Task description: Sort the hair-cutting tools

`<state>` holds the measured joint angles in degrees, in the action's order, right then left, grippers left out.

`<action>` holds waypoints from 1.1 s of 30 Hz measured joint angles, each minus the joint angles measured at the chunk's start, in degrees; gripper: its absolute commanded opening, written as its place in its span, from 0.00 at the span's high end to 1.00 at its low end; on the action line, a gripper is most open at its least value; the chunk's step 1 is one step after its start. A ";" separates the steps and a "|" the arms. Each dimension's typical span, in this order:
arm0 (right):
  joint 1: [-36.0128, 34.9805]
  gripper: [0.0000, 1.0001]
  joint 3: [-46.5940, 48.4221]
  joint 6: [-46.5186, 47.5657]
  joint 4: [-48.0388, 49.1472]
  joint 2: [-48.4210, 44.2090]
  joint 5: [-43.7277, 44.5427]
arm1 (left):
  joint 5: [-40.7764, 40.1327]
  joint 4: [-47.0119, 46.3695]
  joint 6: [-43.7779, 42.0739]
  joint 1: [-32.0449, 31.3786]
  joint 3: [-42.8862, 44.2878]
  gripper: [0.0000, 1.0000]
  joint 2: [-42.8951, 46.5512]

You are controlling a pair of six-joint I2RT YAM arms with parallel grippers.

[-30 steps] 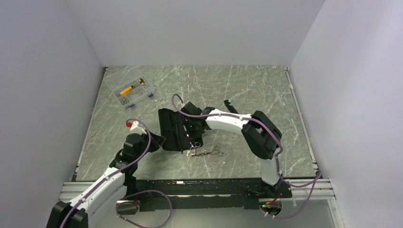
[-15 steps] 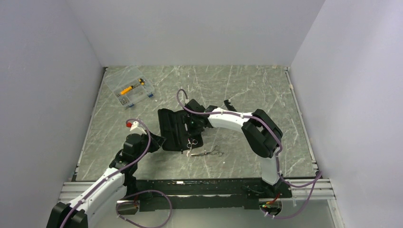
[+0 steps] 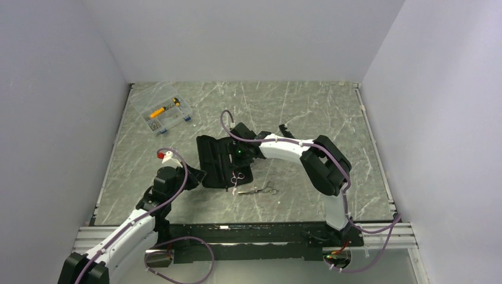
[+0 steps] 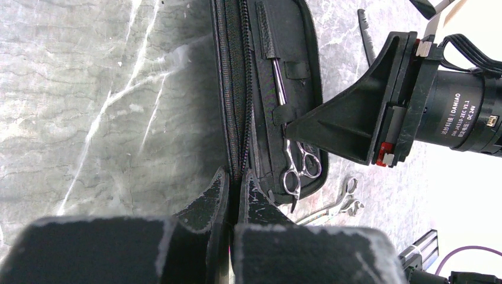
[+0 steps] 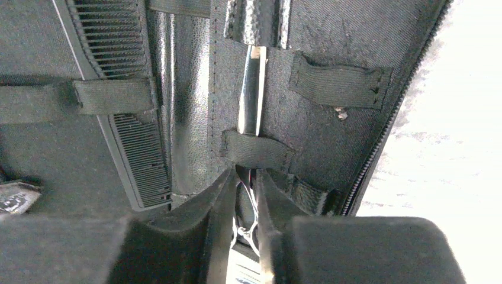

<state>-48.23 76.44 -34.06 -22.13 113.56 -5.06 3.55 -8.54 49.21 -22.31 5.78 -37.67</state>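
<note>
Right wrist: right fingers (image 5: 222, 201) opening at scissors (image 5: 251, 100) under strap (image 5: 254, 151). Left wrist only: left fingers (image 4: 210, 201) pinched on zip case (image 4: 296, 47), spare scissors (image 4: 337, 201) on counter (image 4: 89, 118).

The case (image 3: 212, 157) lies open near the middle of the table (image 3: 308, 100). The box (image 3: 161, 110) sits well apart from it, behind and to the left, near the table's left edge. In the case's right half lie the scissors (image 4: 299, 171), blades under a strap (image 5: 257, 151), rings at the near end. A comb (image 5: 127, 136) lies in the other half, across the fold, under its own strap. The other scissors (image 3: 264, 190) lie on the table just right of the case's near corner. The left gripper (image 4: 235, 173) is at the case's near-left edge, the edge between its fingers. The right gripper (image 5: 245, 174) is over the right half, its fingers at the scissors by the strap.
</note>
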 measured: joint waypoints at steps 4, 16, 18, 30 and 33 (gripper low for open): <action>0.07 0.63 -0.72 0.15 0.31 -0.96 0.31 | -0.02 0.31 0.00 -0.02 0.00 1.00 0.26; -0.79 0.73 -6.84 1.33 -1.79 -12.50 1.86 | -0.39 1.44 0.00 -0.11 0.00 1.00 1.09; -1.86 0.75 -8.50 1.31 -1.77 -13.38 1.79 | -0.42 1.46 0.00 -0.13 0.00 1.00 1.07; -3.85 0.73 -11.15 1.31 -1.81 -10.25 1.79 | -0.42 1.60 0.00 -0.13 0.00 1.00 1.22; -3.89 0.74 -10.60 1.33 -2.01 -8.98 1.86 | -0.37 1.70 0.02 -0.13 0.00 1.00 1.44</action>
<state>-52.12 65.84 -32.73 -24.14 104.57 -3.20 3.18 -6.83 49.23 -22.44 5.78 -36.23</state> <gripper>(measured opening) 0.270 0.047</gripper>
